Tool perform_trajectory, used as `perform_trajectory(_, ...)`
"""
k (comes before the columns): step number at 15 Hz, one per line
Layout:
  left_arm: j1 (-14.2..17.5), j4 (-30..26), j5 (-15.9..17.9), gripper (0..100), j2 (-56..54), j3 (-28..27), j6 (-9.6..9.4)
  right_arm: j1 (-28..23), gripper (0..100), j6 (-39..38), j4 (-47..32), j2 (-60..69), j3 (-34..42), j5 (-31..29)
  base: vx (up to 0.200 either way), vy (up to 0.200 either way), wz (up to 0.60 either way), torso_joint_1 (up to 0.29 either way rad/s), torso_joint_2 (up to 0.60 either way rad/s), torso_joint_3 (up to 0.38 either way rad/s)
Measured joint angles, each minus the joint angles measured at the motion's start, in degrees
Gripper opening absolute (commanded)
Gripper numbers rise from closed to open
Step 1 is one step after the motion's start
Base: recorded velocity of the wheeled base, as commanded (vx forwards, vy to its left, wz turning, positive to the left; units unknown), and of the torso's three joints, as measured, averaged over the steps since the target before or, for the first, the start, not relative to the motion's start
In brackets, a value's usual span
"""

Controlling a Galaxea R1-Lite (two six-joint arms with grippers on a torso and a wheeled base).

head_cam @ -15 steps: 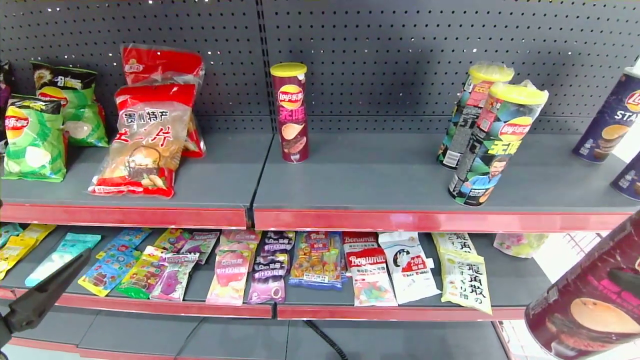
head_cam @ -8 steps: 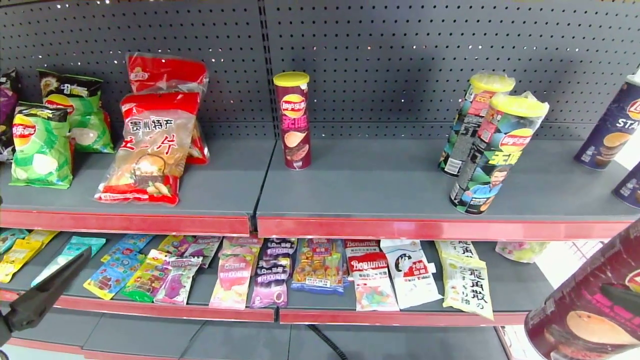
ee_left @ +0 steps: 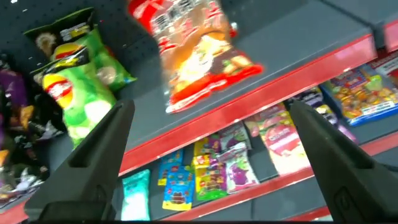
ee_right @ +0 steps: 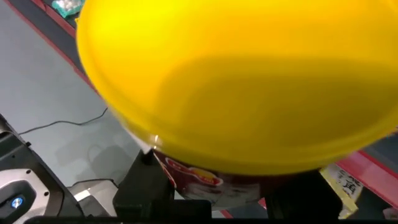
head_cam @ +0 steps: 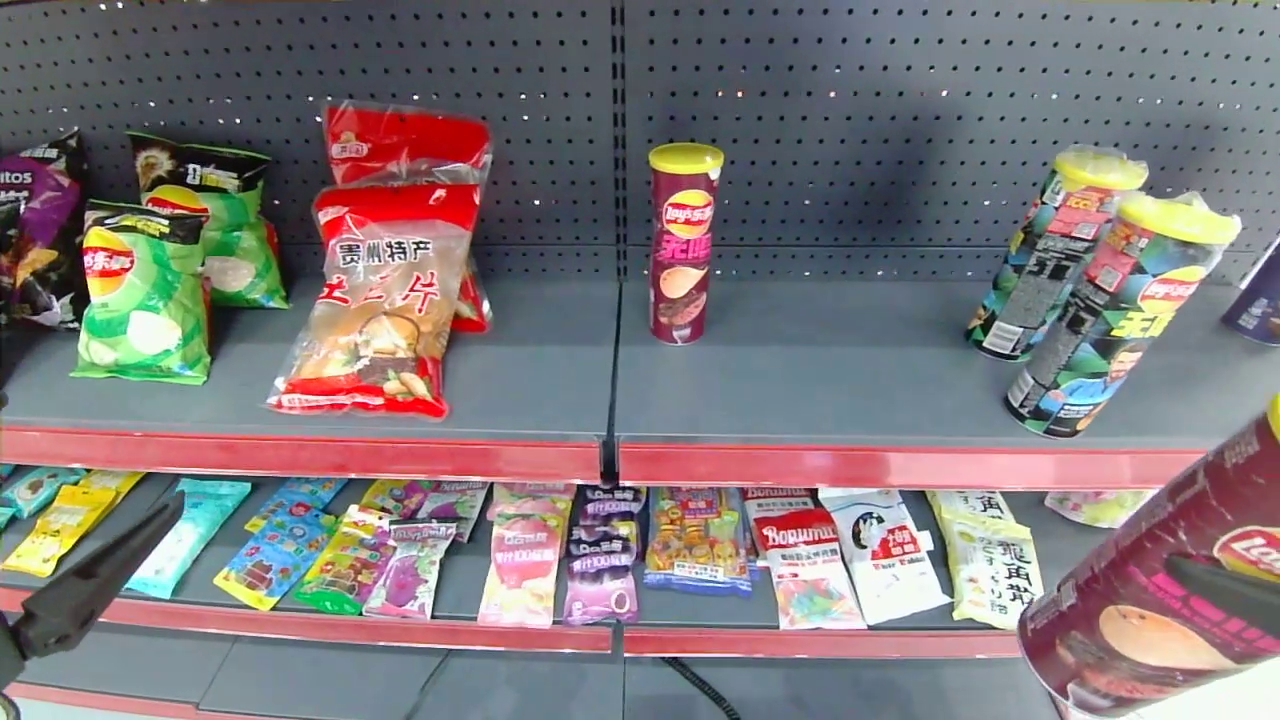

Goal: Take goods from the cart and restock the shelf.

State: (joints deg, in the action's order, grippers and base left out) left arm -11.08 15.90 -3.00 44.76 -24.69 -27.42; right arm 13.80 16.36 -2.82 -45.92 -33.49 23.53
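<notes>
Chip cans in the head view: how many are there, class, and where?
5. Upper shelf: maroon can mid-shelf, rear dark can and front dark can at right, blue can cut off at the edge. One held can in the right gripper. More may be hidden.

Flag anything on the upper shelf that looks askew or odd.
The front red bag leans back slightly against the rear one. The two multicoloured cans at the right look tilted, though the camera angle may cause that; loose clear wrap crinkles over their yellow lids.

The shelf (head_cam: 800, 380) is lit evenly from overhead; glare is seen on its red edge strip (head_cam: 900, 467), soft shadow on the pegboard (head_cam: 900, 120).
</notes>
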Motion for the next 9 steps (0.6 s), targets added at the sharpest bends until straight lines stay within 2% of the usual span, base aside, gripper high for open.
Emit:
perform_trajectory(1,0.00,0.02,0.07,100,0.10,0.00,-0.06,0.28,0,-0.02,0.11,0.00,0.02,2.22,0.000,0.000,0.00,0.000,0.00,0.000)
perform_trajectory(3,0.04,-0.02,0.13,100,0.22,-0.01,-1.45,0.61,0,0.00,0.06,-0.07,0.02,6.50,0.000,0.000,0.00,0.000,0.00,0.000)
perform_trajectory(5,0.01,0.00,0.11,100,0.40,-0.15,-1.73,1.52,0,0.15,0.15,-0.10,-0.72,9.89,0.200,0.000,0.00,0.002,0.00,0.010)
perform_trajectory(9,0.09,0.00,-0.04,100,0.41,-0.20,-1.51,4.35,0,-4.02,0.02,-0.85,-2.12,10.63,0.200,0.000,0.00,-0.001,0.01,0.004)
